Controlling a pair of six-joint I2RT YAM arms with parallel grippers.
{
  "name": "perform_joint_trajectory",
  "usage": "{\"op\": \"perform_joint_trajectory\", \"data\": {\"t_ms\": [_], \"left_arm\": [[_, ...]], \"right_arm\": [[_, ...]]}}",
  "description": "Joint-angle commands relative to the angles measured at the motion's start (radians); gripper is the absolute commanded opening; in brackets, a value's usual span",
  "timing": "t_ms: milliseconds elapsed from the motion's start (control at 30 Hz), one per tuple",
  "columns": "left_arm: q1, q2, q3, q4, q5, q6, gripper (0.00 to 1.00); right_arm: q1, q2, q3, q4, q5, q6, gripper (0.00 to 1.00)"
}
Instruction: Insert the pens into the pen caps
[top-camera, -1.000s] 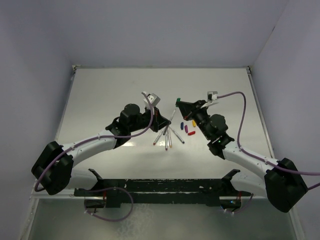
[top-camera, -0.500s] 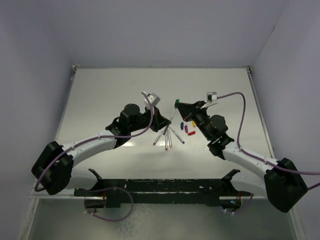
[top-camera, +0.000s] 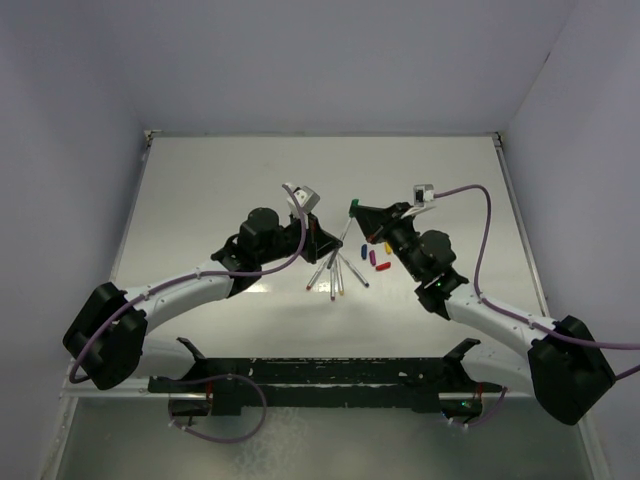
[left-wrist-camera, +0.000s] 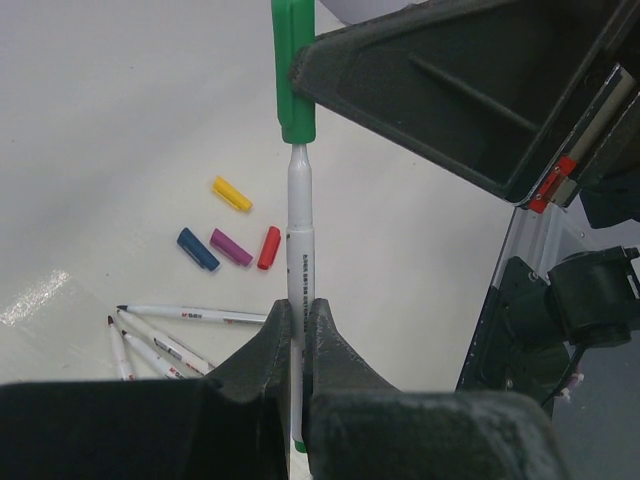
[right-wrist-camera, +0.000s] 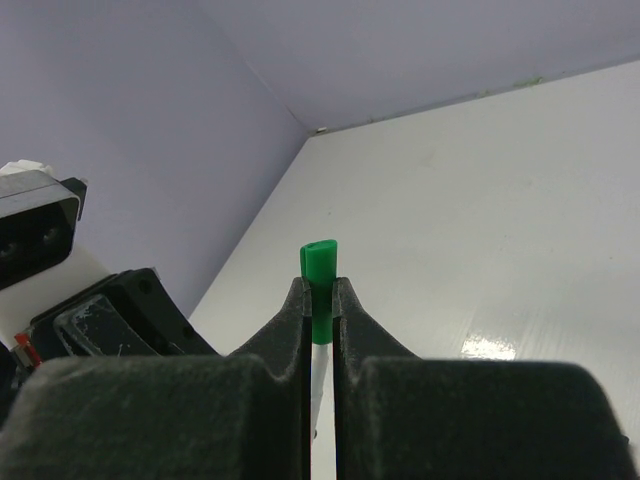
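My left gripper (left-wrist-camera: 297, 325) is clamped on the white barrel of one pen (left-wrist-camera: 299, 240). The pen stands upright in the centre of the left wrist view. Its narrowed upper end goes into the open bottom of the green cap (left-wrist-camera: 293, 70) at the top centre of that frame. My right gripper (right-wrist-camera: 319, 300) has its fingers closed on that cap. In the right wrist view the cap pokes up from the fingertips at mid-frame, with a strip of white barrel showing just below it. In the overhead view the two grippers meet just above the middle of the white table (top-camera: 220, 190). Four loose caps lie close together on the table, left of centre in the left wrist view: the yellow cap (left-wrist-camera: 232, 194) highest, then the blue cap (left-wrist-camera: 198, 249), purple cap (left-wrist-camera: 231, 246) and red cap (left-wrist-camera: 269, 248) in a row beneath it. The other pens (left-wrist-camera: 190, 314) lie fanned out at the lower left of that view, near the caps.
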Motion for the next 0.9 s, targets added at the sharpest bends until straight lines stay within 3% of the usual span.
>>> {"op": "perform_joint_trajectory", "data": {"t_ms": [0,867], "left_arm": [[0.0,-0.019,-0.01,0.06,-0.004,-0.016,0.0],[0.0,-0.015,-0.046,0.167,-0.023,-0.056,0.0]], "right_arm": [[0.005,-0.016,-0.007,0.065,-0.012,0.012,0.0],[0.004,0.005,-0.036,0.103,-0.063,0.055,0.0]]}}
